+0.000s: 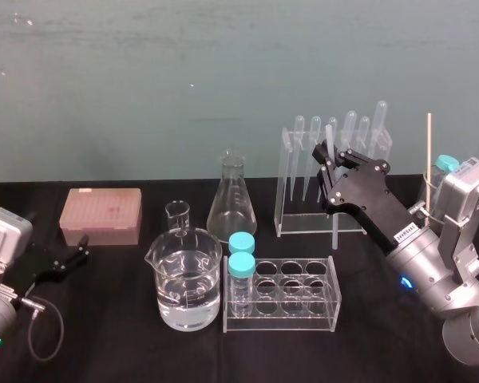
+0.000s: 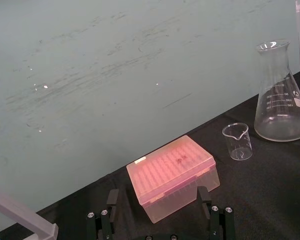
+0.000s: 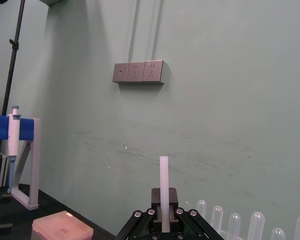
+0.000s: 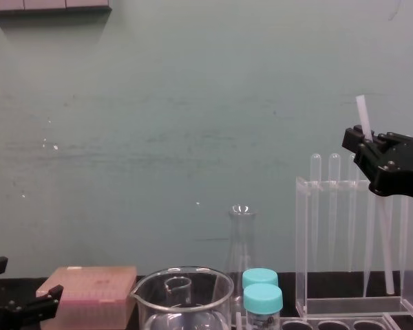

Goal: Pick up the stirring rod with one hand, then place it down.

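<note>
Stirring rod (image 4: 385, 247) was pinched between the jaws of my right gripper (image 1: 326, 171), which were closed tight on its upper part. From the chest I saw nearly its whole length. The top end poked up above the jaws, and the rest ran down, slightly tilted, in front of the clear pipette rack (image 4: 303, 240), with its lower end near the rack's base. Whether that end touched the black surface (image 1: 104, 335) I could not tell. My right wrist camera caught the short upper stub rising straight between the jaws against the green wall. The head view showed what neither of those did: my right arm reached in from the right, forearm angled up and to the left, the gripper about level with the tops of the pipettes (image 1: 349, 132). My left gripper (image 1: 72, 254) lay parked low at the left edge, jaws wide apart and holding nothing, near the pink tip box (image 1: 101, 215).
</note>
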Action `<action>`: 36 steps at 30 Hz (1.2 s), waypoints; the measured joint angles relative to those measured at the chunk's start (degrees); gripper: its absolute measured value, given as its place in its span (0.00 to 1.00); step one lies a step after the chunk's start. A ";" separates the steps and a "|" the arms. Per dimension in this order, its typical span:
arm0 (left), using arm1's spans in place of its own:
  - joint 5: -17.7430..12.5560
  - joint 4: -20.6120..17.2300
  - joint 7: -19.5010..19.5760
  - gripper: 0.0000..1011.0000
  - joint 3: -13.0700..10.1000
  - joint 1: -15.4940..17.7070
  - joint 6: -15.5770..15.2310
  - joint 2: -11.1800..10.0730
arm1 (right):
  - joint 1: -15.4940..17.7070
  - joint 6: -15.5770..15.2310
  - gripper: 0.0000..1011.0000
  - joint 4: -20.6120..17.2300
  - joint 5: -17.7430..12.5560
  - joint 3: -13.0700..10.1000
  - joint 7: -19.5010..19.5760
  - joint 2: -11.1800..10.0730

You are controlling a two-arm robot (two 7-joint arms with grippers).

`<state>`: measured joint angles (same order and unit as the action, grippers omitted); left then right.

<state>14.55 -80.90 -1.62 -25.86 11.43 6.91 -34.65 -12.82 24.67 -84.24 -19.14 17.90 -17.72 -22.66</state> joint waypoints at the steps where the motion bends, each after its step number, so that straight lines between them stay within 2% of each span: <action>1: 0.00 0.00 0.00 0.99 0.00 0.00 0.00 0.00 | 0.00 0.00 0.07 0.00 0.00 0.00 0.00 0.00; 27: 0.00 0.00 0.00 0.99 0.00 0.00 0.00 0.00 | 0.00 0.00 0.07 0.00 0.00 -0.01 -0.03 0.01; 36: 0.00 0.00 0.00 0.99 0.00 0.00 0.00 0.00 | -0.36 0.03 0.07 1.02 -2.33 -0.08 -5.39 -0.06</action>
<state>14.55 -80.90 -1.62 -25.86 11.43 6.91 -34.64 -13.18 24.70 -83.22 -21.48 17.82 -23.11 -22.73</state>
